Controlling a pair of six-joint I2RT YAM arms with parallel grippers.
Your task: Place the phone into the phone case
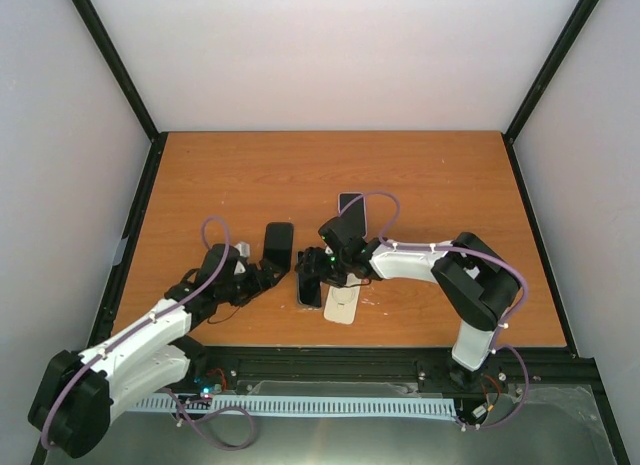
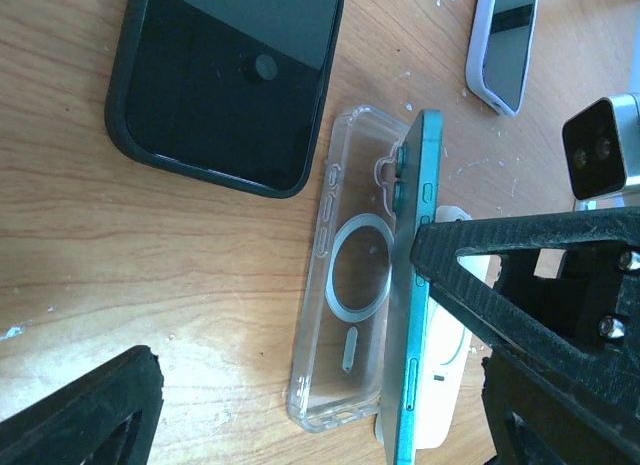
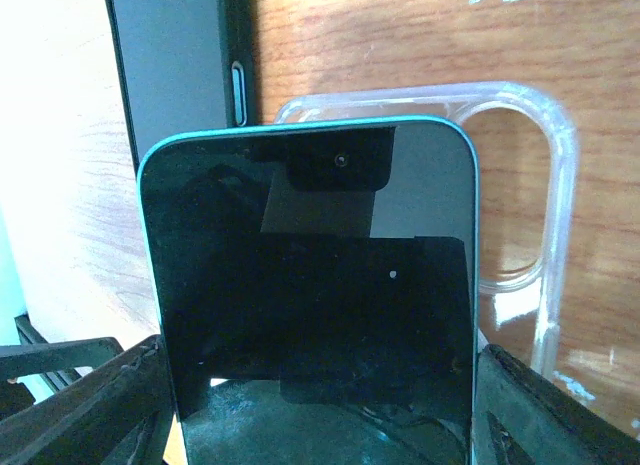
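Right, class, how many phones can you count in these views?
3. A teal phone held on edge in the right gripper, along the clear case; a black-cased phone beside that; a pale-cased phone farther off. The white slab underneath may be another.

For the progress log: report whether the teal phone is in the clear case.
Out. The teal phone is tilted on edge along the clear case's side, held by the right gripper; the case's bare inside shows.
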